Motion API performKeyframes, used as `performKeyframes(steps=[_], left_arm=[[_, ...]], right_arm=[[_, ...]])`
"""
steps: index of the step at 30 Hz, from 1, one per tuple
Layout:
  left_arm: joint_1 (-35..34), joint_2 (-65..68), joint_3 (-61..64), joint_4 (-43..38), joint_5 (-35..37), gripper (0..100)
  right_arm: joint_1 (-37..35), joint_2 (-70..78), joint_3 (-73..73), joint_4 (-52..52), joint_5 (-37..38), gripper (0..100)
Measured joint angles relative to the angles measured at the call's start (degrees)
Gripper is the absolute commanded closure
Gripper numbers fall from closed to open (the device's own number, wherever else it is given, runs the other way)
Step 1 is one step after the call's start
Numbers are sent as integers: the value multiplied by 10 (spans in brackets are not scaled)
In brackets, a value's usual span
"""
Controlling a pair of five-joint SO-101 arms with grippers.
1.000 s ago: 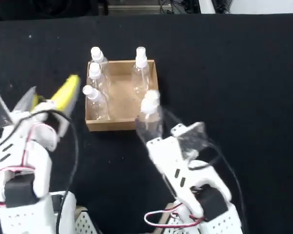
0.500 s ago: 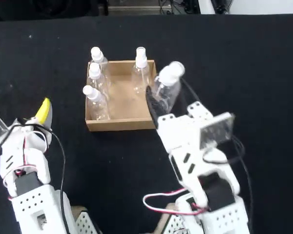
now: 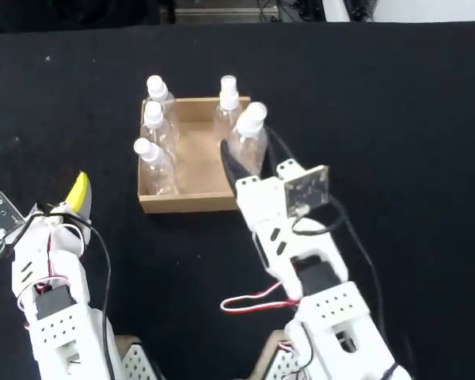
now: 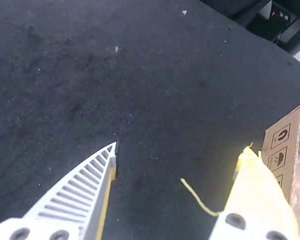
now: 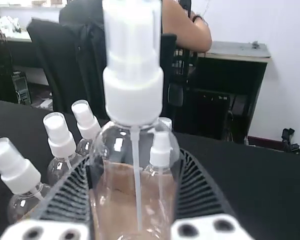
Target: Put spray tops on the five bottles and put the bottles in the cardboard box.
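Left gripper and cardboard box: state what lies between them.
Nothing: only bare black table between the left gripper and the cardboard box, in the high view.

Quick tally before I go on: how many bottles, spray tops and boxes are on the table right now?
box: 1
bottles: 5, four in the box, one bottle in the right gripper
spray tops: 5, one on each bottle
total: 11
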Motion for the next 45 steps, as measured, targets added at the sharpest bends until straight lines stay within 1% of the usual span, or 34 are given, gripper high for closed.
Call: performKeyframes(steps=[6,16,24,32,42,45], left_arm=[[0,0,2,0,0,651],[0,0,2,0,0,651],[0,0,3,0,0,651],[0,0,3,0,0,651],[0,0,3,0,0,651],[0,0,3,0,0,651]], right_arm=[[0,68,40,-122,0,988],[0,242,40,-258,0,988],[3,366,35,-389,1,988],[2,502,-23,-411,0,986],[3,588,-68,-417,0,987],[3,617,-76,-443,0,988]])
